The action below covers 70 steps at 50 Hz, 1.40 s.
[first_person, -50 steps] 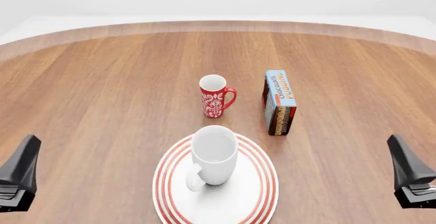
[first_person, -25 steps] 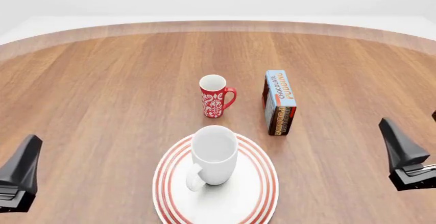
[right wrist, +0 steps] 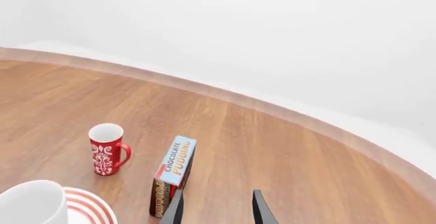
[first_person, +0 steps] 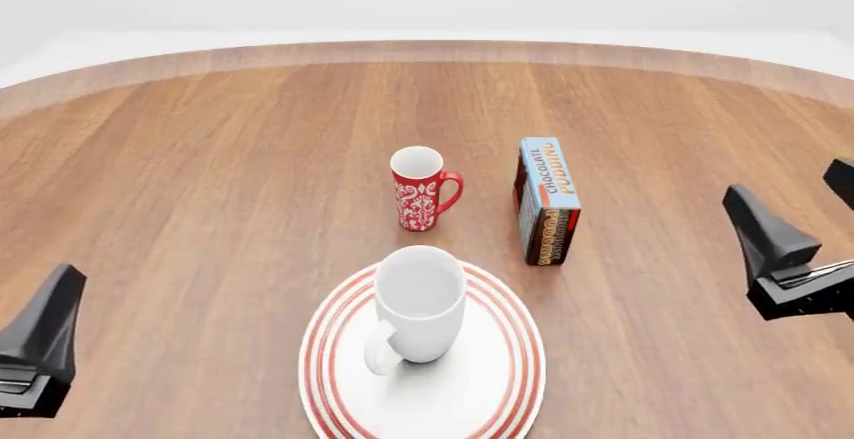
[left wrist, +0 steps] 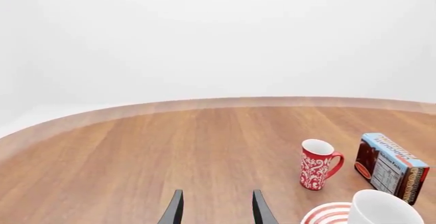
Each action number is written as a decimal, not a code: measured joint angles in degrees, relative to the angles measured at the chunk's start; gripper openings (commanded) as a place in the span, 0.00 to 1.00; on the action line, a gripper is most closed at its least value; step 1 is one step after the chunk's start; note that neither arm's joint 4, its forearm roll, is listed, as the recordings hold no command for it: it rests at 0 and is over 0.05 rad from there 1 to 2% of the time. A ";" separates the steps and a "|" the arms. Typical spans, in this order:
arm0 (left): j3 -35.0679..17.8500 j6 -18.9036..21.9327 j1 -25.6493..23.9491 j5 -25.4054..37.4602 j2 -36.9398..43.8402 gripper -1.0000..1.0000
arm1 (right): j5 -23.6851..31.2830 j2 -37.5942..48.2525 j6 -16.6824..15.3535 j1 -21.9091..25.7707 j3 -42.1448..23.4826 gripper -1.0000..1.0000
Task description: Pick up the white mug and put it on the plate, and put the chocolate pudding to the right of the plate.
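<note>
Right pincer [first_person: 787, 264] has climbed toward the pudding [first_person: 546, 202], jaws apart and empty; mug [first_person: 418, 304] sits on plate [first_person: 514, 379], left pincer [first_person: 38, 344] open, idle

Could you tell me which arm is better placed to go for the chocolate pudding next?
Probably the right. The right gripper is open on the side of the chocolate pudding, while the left gripper sits to the left of the plate.

Two mugs [first_person: 419, 302] [first_person: 422, 189], one plate [first_person: 503, 379], one carton [first_person: 547, 201].

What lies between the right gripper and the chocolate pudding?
Only bare tabletop separates the right gripper from the chocolate pudding, as the front view shows.
</note>
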 measured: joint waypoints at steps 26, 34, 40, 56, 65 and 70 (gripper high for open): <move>-0.03 -0.54 -0.68 -0.04 0.00 1.00 | 0.87 7.55 -1.19 2.08 -7.65 1.00; -0.03 -0.70 -0.80 -0.04 0.00 1.00 | 1.25 9.78 -1.58 2.89 -10.08 1.00; -0.03 -0.84 -0.87 -0.05 0.00 1.00 | 1.34 11.56 -1.74 3.32 -11.70 1.00; -0.04 -1.30 -0.98 -0.12 -0.01 1.00 | 1.63 16.72 -1.20 4.15 -15.83 1.00; -0.05 -1.55 -0.97 -0.19 -0.01 1.00 | 1.64 19.89 -0.39 4.68 -17.98 1.00; -0.03 -1.53 -1.05 -0.20 -0.01 1.00 | 1.52 21.64 0.08 4.93 -18.94 1.00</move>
